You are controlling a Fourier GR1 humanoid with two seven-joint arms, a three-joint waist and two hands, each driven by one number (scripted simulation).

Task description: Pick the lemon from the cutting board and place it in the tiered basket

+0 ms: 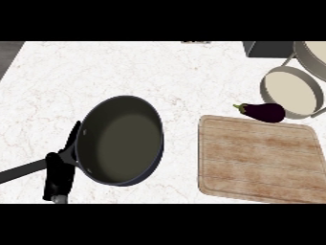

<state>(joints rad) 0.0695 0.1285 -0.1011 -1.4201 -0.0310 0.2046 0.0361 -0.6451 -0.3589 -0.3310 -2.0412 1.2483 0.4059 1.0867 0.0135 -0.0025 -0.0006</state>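
My left hand (59,174) shows only in part, its lower end cut off at the view's bottom edge, but its fingers are closed around the frying pan's handle. The frying pan (119,140) runs its handle out past the left edge. The tiered basket (303,79) is cropped by the right edge, and the cutting board's (264,160) lower right corner meets the bottom edge.

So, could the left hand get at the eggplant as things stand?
Probably not directly: the left hand is at the lower left, and the frying pan lies between it and the eggplant by the cutting board's far edge.
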